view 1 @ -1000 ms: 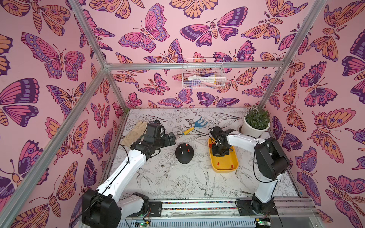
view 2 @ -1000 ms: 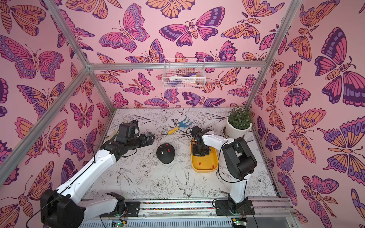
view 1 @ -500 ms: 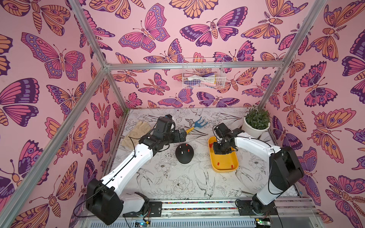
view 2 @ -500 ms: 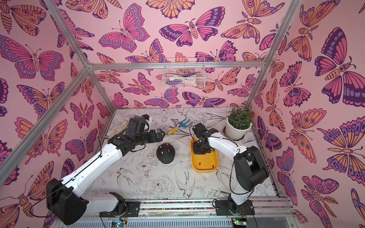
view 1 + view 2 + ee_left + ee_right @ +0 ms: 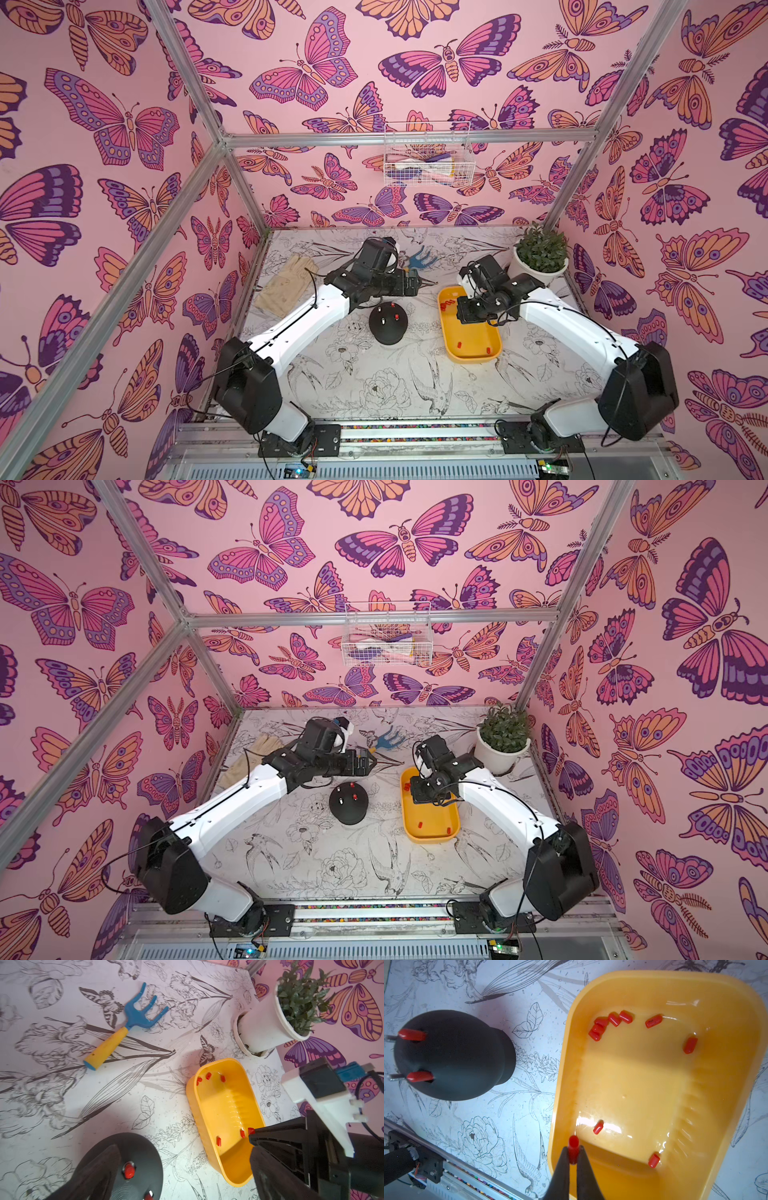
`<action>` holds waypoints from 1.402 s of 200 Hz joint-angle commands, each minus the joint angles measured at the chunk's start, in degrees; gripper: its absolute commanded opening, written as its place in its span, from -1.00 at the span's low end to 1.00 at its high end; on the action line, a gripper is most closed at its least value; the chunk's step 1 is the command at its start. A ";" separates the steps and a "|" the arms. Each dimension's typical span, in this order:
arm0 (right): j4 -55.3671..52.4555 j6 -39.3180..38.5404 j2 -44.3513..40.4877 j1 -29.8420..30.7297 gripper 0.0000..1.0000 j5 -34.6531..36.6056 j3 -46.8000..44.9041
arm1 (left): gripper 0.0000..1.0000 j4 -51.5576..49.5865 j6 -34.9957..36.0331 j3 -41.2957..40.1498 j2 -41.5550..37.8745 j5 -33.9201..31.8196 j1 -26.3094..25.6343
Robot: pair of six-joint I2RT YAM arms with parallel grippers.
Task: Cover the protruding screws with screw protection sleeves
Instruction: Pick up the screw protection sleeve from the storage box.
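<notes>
A black dome (image 5: 388,328) (image 5: 349,808) stands mid-table. Two of the protruding screws wear red screw protection sleeves (image 5: 412,1034) (image 5: 420,1076), and a bare silvery screw (image 5: 381,320) shows beside them. To its right lies a yellow tray (image 5: 469,332) (image 5: 633,1084) with several loose sleeves (image 5: 600,1026). My right gripper (image 5: 573,1152) (image 5: 467,311) hangs over the tray's near-left edge, shut on one red sleeve (image 5: 573,1142) that sticks out past the tips. My left gripper (image 5: 182,1142) (image 5: 426,283) hovers behind the dome, open and holding nothing.
A blue rake with a yellow handle (image 5: 126,1022) lies behind the dome. A white potted plant (image 5: 540,257) stands at the back right and a beige glove (image 5: 286,284) at the back left. A wire basket (image 5: 426,160) hangs on the back wall.
My left arm has reached rightward from near the glove to just behind the dome. The right arm's elbow has swung out to the right while its gripper stayed over the tray.
</notes>
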 commanded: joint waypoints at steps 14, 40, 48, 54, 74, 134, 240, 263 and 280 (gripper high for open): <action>-1.74 -2.17 -3.57 -0.47 -0.79 -2.29 -0.91 | 1.00 1.32 1.90 3.88 4.22 4.16 -1.84; -1.71 -2.73 -5.88 -0.47 -0.78 -3.30 -1.29 | 1.00 1.64 2.81 6.65 7.19 5.23 -3.08; -1.63 -2.90 -6.55 -0.47 -0.78 -3.63 -1.40 | 1.00 1.79 3.00 7.27 7.91 5.55 -3.33; -1.58 -2.91 -7.16 -0.56 -0.78 -3.78 -1.54 | 1.00 2.03 3.00 7.56 8.51 5.89 -3.57; -1.04 -3.13 -8.49 -0.65 -0.78 -4.61 -1.66 | 1.00 2.84 3.00 8.57 10.10 7.34 -4.12; -1.43 -3.95 -10.07 -1.19 -0.78 -5.14 -0.83 | 1.00 4.39 3.26 11.51 13.70 11.09 -5.97; -0.83 -4.30 -11.01 -2.71 -0.78 -5.46 1.11 | 1.00 4.38 2.79 13.33 15.92 12.19 -9.49; -0.08 -3.87 -12.16 -2.92 -0.77 -5.18 0.86 | 1.00 4.38 2.48 13.42 16.28 11.87 -10.21; 0.64 -3.47 -13.01 -3.10 -0.77 -5.21 0.62 | 1.00 4.39 2.39 13.42 16.49 11.69 -10.61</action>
